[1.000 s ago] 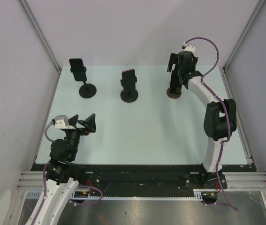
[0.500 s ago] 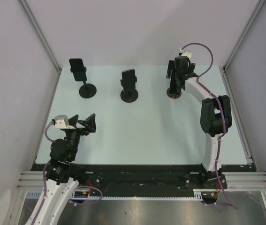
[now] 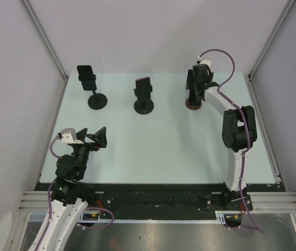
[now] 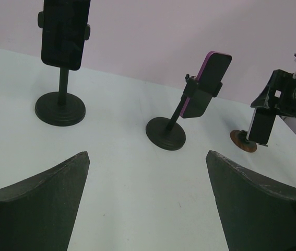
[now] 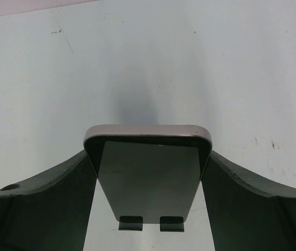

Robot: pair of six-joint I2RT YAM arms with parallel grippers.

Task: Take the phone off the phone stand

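Observation:
The phone [image 5: 148, 178], dark-screened with a silvery rim, stands upright on the two hooks [image 5: 131, 224] of the far-right stand with a brown round base [image 3: 193, 105]. My right gripper [image 5: 149, 157] is closed on the phone's two side edges from above; both fingers [image 5: 48, 204] touch it. In the top view the right gripper [image 3: 194, 83] sits over that stand. The left wrist view shows the phone [image 4: 262, 128] hanging below the right gripper [image 4: 283, 99]. My left gripper [image 3: 99, 137] is open and empty near the table's front left; it also shows in its own wrist view [image 4: 148, 183].
Two more stands hold phones: a black phone [image 3: 86, 73] on a black stand [image 3: 97, 101] at the back left, and a purple-edged phone [image 3: 143, 86] on a black stand [image 3: 143, 106] at the back middle. Walls enclose the pale table [image 3: 163, 146].
My right wrist has moved a little left and settled lower over the far-right stand, with the elbow shifting left. The left arm has not moved.

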